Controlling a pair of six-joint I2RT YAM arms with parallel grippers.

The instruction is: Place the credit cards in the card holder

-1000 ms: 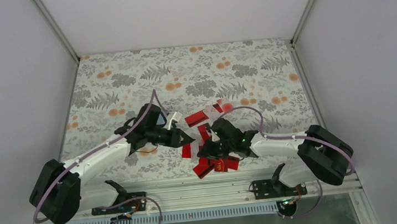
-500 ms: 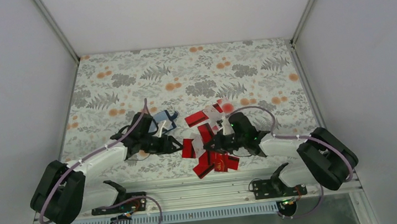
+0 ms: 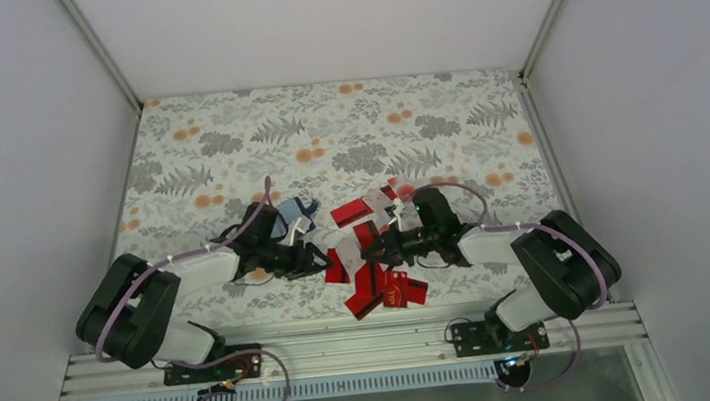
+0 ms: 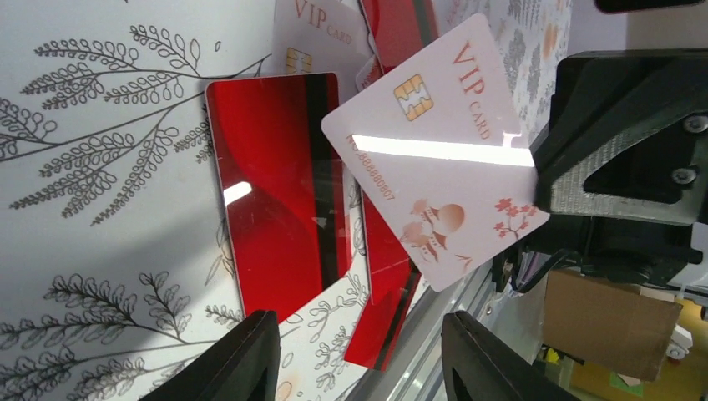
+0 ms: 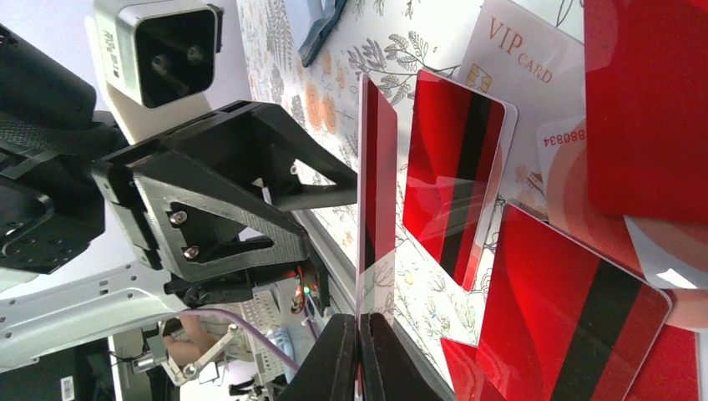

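Across the flower-printed table, read from above with twelve o'clock pointing away from my bases, my two arms met close to the six o'clock edge. Between them the credit cards lay in a loose, overlapping scatter, mostly red, spreading from the meeting point toward five o'clock. The card holder lay on the cloth at about eleven o'clock of my left gripper, just beside it, with pale blue lining showing and no finger on it. My left gripper stood with its jaws apart and nothing between them, above a red striped card lying flat. My right gripper, at three o'clock of the left one, was clamped on a single white VIP card, pinching it by one edge and holding it tilted, clear of the cloth.

Hazards, as I judged them:
- The edge pinch left most of the card unsupported, so a knock could pivot it or pull it free.
- My grippers were near each other, so a careless approach could make them collide.
- With the holder loose, pushing a card in would probably slide it away rather than seat the card.
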